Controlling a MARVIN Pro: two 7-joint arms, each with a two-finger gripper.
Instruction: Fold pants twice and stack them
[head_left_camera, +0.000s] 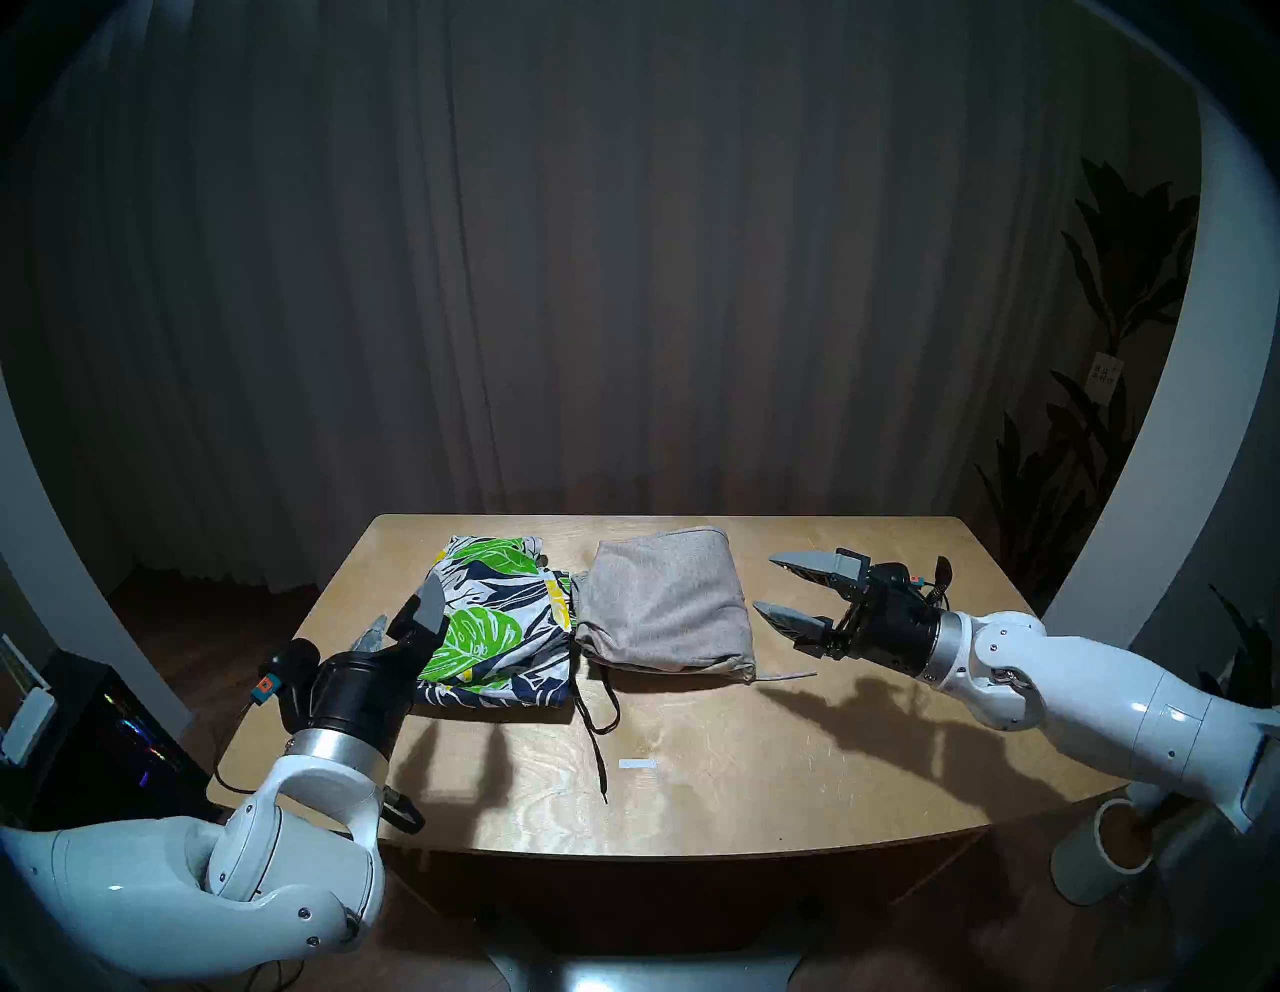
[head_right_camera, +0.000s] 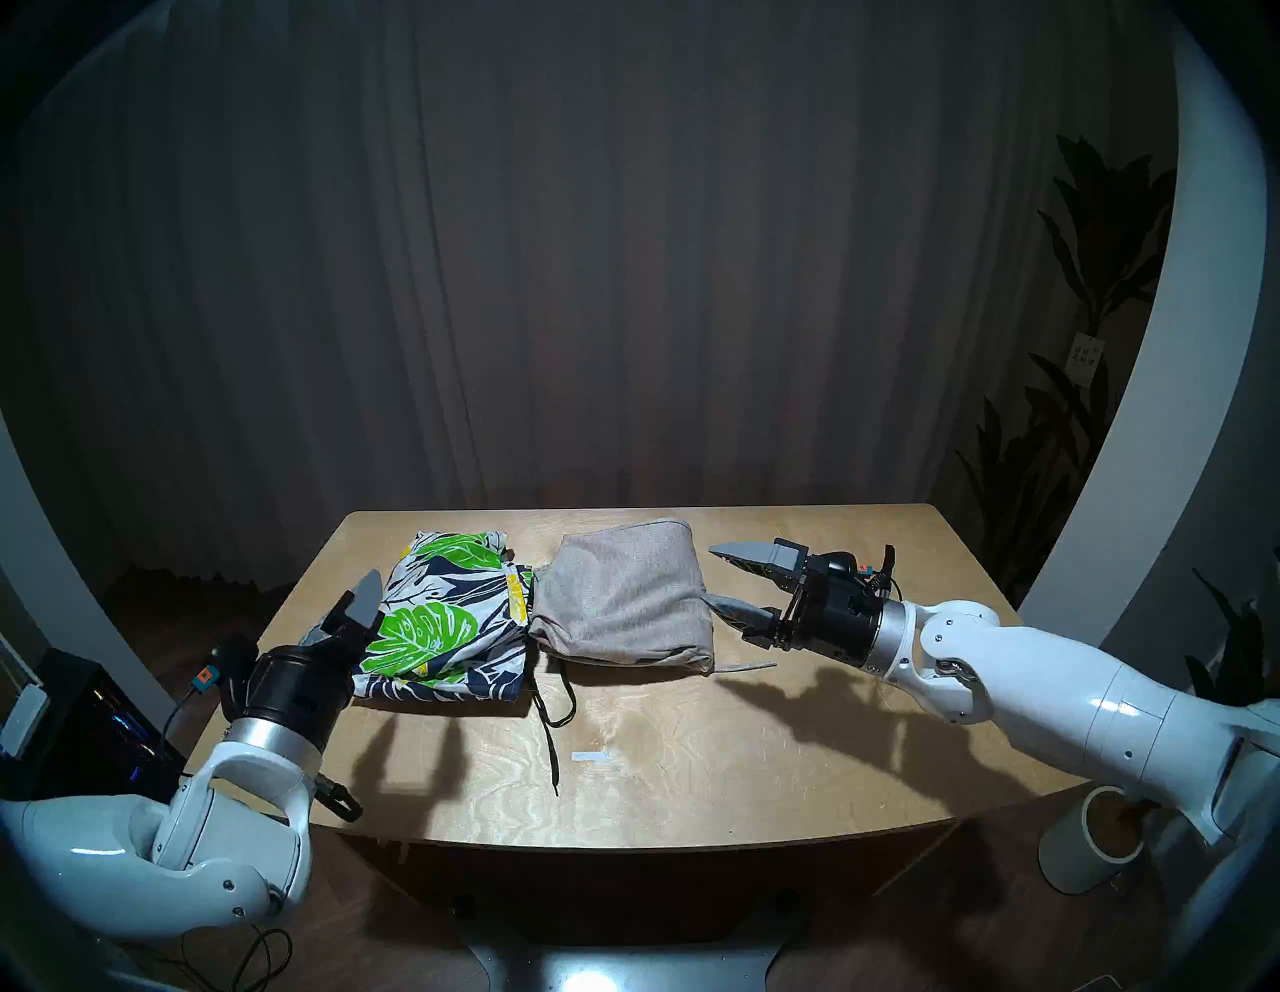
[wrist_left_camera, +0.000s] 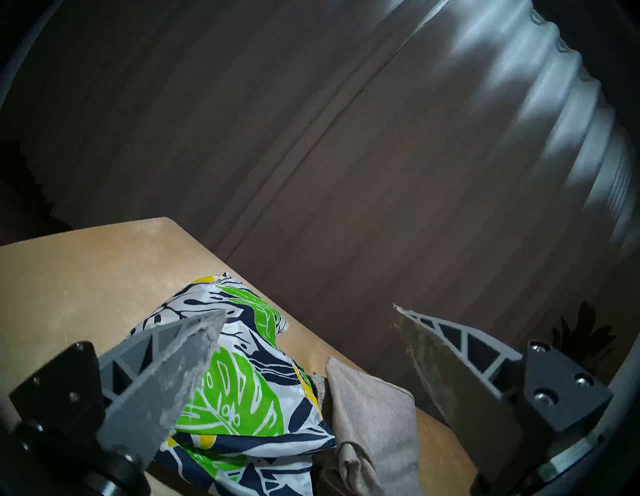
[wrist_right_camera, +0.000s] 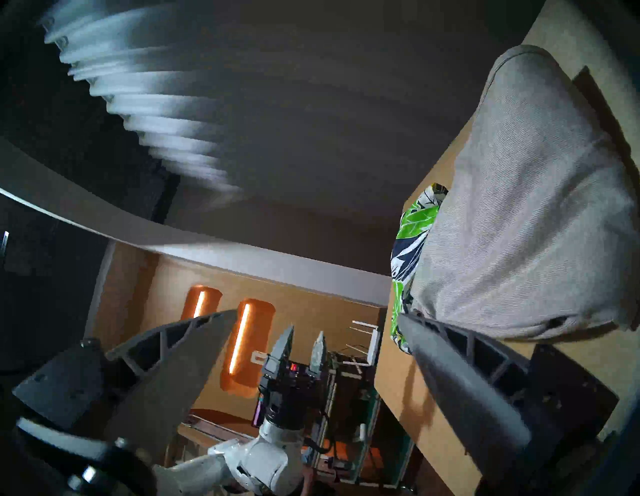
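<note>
Both end effectors stand wide apart at the jaws and hold nothing. Left gripper sits above the near-left part of the table, its fingers aimed away from the robot over the left edge of the leaf-print shorts; one finger overlaps the print in the head views, and contact cannot be confirmed. Right gripper hangs clear of the table, to the right of the grey shorts, pointing toward them, one finger above the other, a visible gap between the fingertips and the cloth. Both white forearms enter from the lower corners of the head views and are cut off at the frame edge. Leaf-print shorts lie folded on the far-left half of the table; the grey shorts lie folded directly to their right, the two bundles touching along one side, not stacked. A black drawstring trails from between them toward the near edge. A pale cord end projects from the near-right corner of the grey shorts. A small white strip lies near the drawstring; its nature cannot be determined. The right wrist view is rolled sideways and partly blurred. Table surface is light plywood. Behind the table hangs a dark pleated curtain; right of the table stand a plant and a white cylindrical container.
</note>
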